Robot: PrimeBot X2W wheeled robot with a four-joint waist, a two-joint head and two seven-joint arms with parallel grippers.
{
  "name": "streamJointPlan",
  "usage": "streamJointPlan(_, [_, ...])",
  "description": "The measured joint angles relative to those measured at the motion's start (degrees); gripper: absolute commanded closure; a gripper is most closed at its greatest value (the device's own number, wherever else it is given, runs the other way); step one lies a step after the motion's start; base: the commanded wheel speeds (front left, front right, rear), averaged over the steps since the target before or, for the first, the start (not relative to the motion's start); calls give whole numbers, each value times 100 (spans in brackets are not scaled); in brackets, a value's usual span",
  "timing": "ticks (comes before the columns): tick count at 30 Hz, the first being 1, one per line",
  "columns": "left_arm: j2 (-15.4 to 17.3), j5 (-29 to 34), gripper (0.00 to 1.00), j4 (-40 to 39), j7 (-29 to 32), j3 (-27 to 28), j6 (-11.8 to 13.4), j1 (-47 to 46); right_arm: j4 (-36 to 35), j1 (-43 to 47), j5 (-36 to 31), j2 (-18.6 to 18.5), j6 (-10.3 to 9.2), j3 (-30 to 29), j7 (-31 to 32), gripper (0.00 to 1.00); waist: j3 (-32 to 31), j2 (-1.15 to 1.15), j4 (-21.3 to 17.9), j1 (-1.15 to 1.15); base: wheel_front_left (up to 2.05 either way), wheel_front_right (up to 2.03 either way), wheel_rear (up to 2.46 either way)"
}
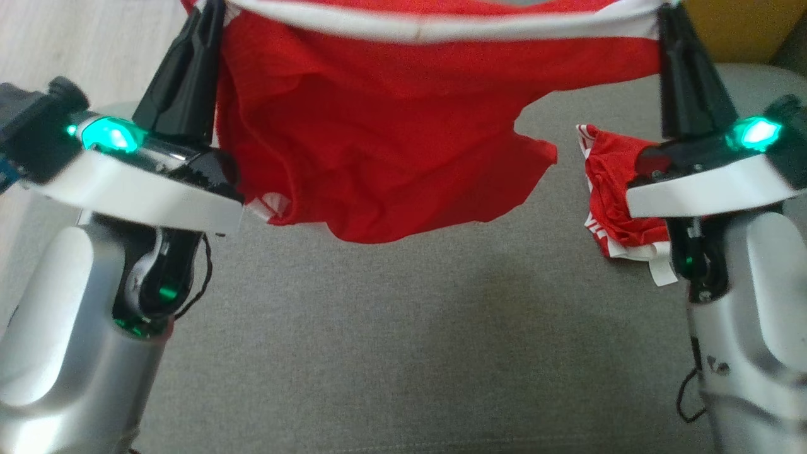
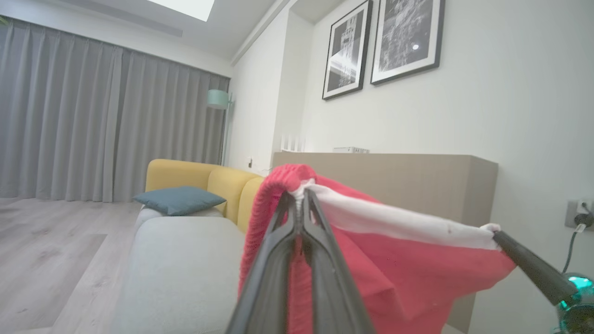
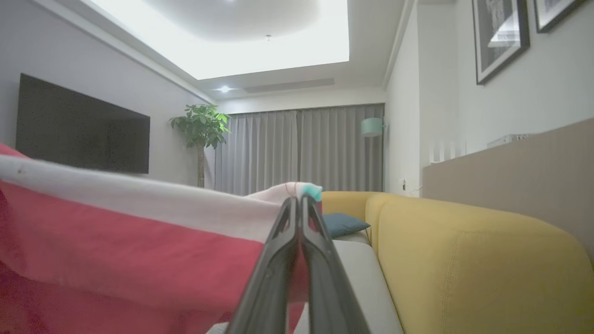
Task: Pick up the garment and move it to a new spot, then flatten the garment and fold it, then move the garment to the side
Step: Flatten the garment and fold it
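The garment [image 1: 378, 126] is red with a white band along its top edge and hangs stretched between my two grippers above the grey sofa seat [image 1: 403, 328]. My left gripper [image 1: 211, 9] is shut on the band's left corner at the top left of the head view. My right gripper [image 1: 668, 16] is shut on the right corner at the top right. In the left wrist view the fingers [image 2: 299, 195] pinch the band, and the garment [image 2: 394, 269] drapes toward the other arm's finger [image 2: 533, 264]. In the right wrist view my gripper [image 3: 299, 200] clamps the band's end of the garment [image 3: 116, 250].
A second red-and-white piece of clothing [image 1: 608, 189] lies bunched on the seat under my right wrist. The yellow sofa back [image 3: 464, 260] and a blue cushion [image 2: 178, 199] lie beyond. Wooden floor [image 1: 82, 44] borders the seat at the left.
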Motion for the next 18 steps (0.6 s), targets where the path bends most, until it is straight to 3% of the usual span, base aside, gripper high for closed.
streamJointPlan(3, [-35, -130, 100, -246, -40, 30, 5, 64, -181, 214, 283, 155, 0, -204, 249, 100, -69, 0, 0, 0, 0, 0, 0])
streamJointPlan(10, [-24, -283, 100, -576, -12, 46, 108, 552, -642, 787, 268, 189, 0, -267, 827, 100, -75, 0, 13, 0, 0, 0, 0])
streamJointPlan(18, [57, -475, 100, -488, 388, 26, 97, 488, -849, 726, 271, 198, 0, -392, 1572, 100, 241, 0, 55, 0, 0, 0, 0])
